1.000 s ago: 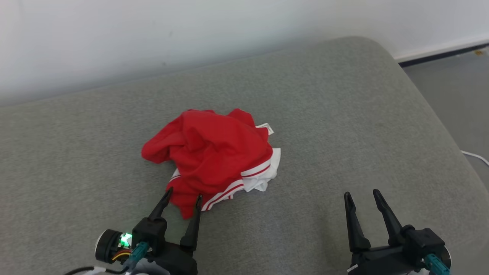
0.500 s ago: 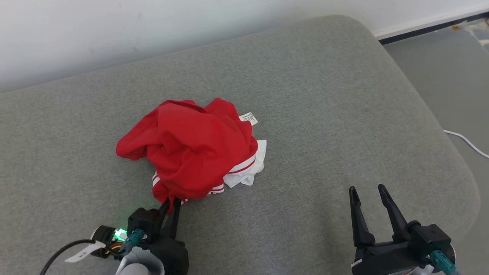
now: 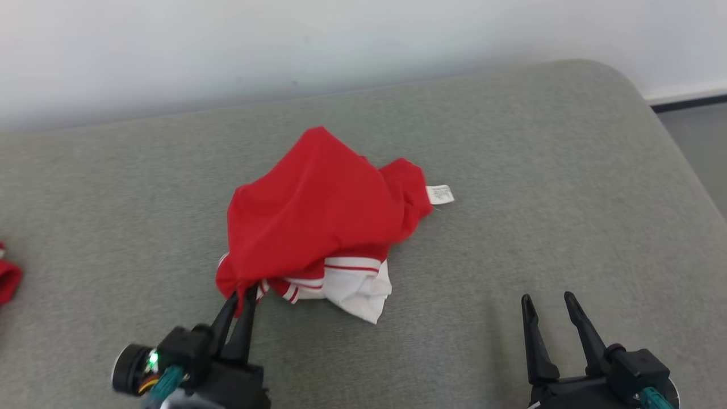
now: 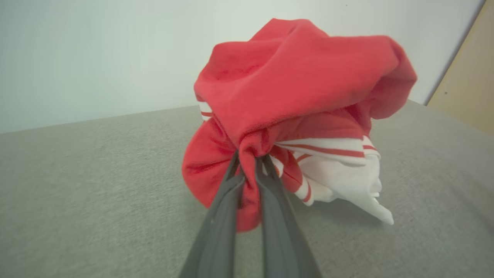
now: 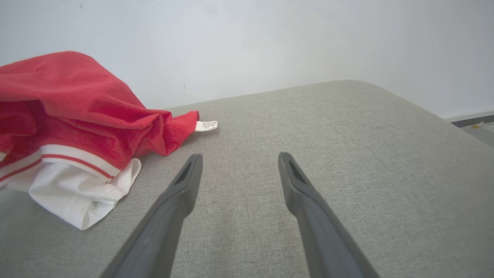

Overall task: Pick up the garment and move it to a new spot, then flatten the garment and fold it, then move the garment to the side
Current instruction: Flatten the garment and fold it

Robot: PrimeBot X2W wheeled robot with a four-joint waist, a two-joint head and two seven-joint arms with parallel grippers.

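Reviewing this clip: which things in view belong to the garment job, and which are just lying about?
In the job: red and white garment, crumpled; left gripper, shut on its near edge; right gripper, open, apart from it.
Just there: red cloth piece at the head view's left edge; grey cushion underneath; wall behind.
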